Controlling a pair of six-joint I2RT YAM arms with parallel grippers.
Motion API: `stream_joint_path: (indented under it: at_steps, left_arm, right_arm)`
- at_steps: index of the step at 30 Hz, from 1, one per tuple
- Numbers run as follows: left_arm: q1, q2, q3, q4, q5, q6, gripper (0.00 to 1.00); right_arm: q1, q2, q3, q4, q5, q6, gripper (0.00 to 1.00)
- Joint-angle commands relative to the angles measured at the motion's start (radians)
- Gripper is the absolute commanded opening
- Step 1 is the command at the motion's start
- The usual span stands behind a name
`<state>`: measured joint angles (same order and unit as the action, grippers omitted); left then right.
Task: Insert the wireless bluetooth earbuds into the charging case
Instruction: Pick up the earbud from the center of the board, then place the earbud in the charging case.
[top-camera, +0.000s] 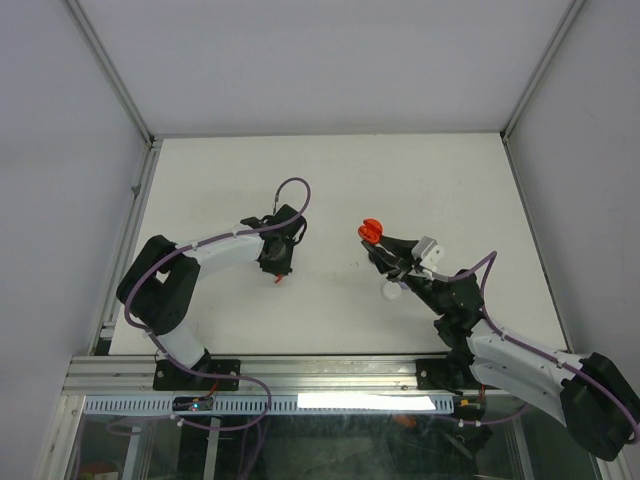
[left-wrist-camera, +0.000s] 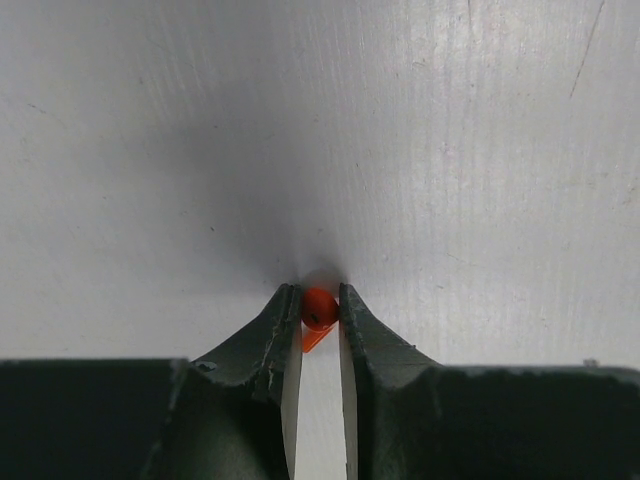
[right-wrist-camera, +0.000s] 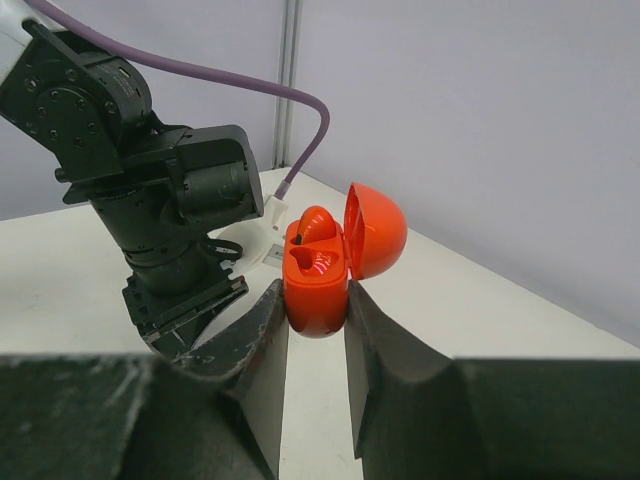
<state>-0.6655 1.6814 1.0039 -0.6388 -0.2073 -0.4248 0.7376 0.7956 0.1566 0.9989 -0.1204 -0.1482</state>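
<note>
My right gripper (right-wrist-camera: 316, 300) is shut on an open red charging case (right-wrist-camera: 317, 285), held up off the table with its lid (right-wrist-camera: 375, 230) swung open to the right. One red earbud (right-wrist-camera: 318, 225) sits in the far slot; the near slot is empty. The case also shows in the top view (top-camera: 370, 232). My left gripper (left-wrist-camera: 319, 296) is shut on a second red earbud (left-wrist-camera: 319, 308), pinched at the fingertips right at the white table surface. In the top view the left gripper (top-camera: 277, 272) is left of the case, with the red earbud (top-camera: 279, 279) just showing below it.
The white table (top-camera: 330, 180) has walls at the back and sides. A small white object (top-camera: 392, 291) lies by my right arm. A metal rail (top-camera: 300, 375) runs along the near edge.
</note>
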Motion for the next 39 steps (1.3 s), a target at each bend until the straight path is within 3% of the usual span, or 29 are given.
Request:
stream_joint_path:
  at_steps: [1,10,15,26,39]
  left_arm:
    - [0.011,-0.017,0.020,-0.013,0.027,0.011,0.13]
    - [0.011,-0.214,0.068,0.017,0.005,-0.001,0.11]
    - [0.009,-0.336,0.099,0.066,0.062,0.005,0.12]
    - [0.009,-0.593,0.032,0.377,0.248,-0.012,0.12]
    - [-0.008,-0.664,-0.061,0.707,0.489,-0.174,0.11]
  right_arm:
    - [-0.001,-0.011,0.035,0.028,-0.010,-0.002,0.00]
    - [0.000,0.033,0.075,0.018,-0.049,-0.021,0.00]
    - [0.000,0.080,0.104,0.045,-0.073,-0.024,0.00]
    - [0.011,0.196,0.155,0.137,-0.101,0.009,0.00]
    - [0.049,0.317,0.202,0.234,-0.112,0.032,0.00]
